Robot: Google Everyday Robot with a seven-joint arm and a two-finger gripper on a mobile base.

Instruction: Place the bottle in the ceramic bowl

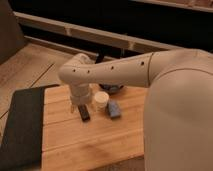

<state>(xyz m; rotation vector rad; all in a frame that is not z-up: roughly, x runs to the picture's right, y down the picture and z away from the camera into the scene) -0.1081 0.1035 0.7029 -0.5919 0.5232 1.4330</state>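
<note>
The arm reaches in from the right, bends at a white wrist and points down over the wooden table (95, 142). The gripper (80, 101) hangs at the end of it, high over the table's back part, well above a flat black bar (84, 113). The dark glossy ceramic bowl (112, 89) sits right of the gripper at the table's back edge, mostly hidden behind the forearm. I cannot make out the bottle; it is hidden or lost against the pale wrist.
A squat cream-white cup (101, 99) stands between the gripper and the bowl. A small grey-blue item (114, 109) lies in front of the bowl. A dark mat (22, 125) covers the table's left part. The robot's white body (180, 120) fills the right side.
</note>
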